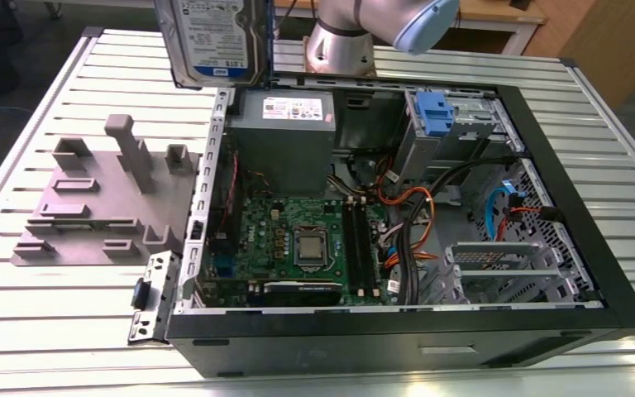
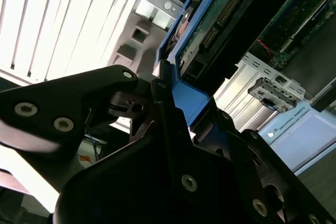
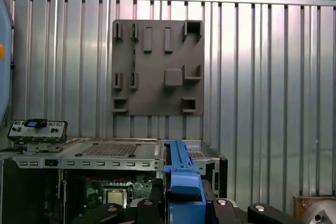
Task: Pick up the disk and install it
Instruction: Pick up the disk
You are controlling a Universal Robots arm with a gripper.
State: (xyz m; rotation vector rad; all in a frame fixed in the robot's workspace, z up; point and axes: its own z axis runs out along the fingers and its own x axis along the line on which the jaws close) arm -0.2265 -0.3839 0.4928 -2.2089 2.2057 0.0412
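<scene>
- everything sits on a table (image 1: 64,331) of ribbed aluminium slats, silvery and a bit glary, with wooden furniture (image 1: 594,41) standing behind it
- a black computer case (image 1: 406,339) lies open on its side on the slats, with a green motherboard (image 1: 295,240), a grey power-supply box (image 1: 284,141) and a tangle of orange and black cables (image 1: 417,207) inside
- just beside the case, toward the exterior view's left, there's a flat matte grey fixture plate (image 1: 86,215) with blocky posts and square pockets
- the disk (image 1: 212,41) is up in the air over the case's far corner, standing on edge with its label toward the camera, its upper part cut off by the frame
- the gripper (image 2: 186,111) is black and bolted together, its jaws clamped tight on the end of the disk's blue carrier (image 3: 181,177)
- the arm (image 1: 346,33) is cropped too, just a silvery joint and a pale blue cap
- honestly can't sort out where the cables go deeper in
</scene>
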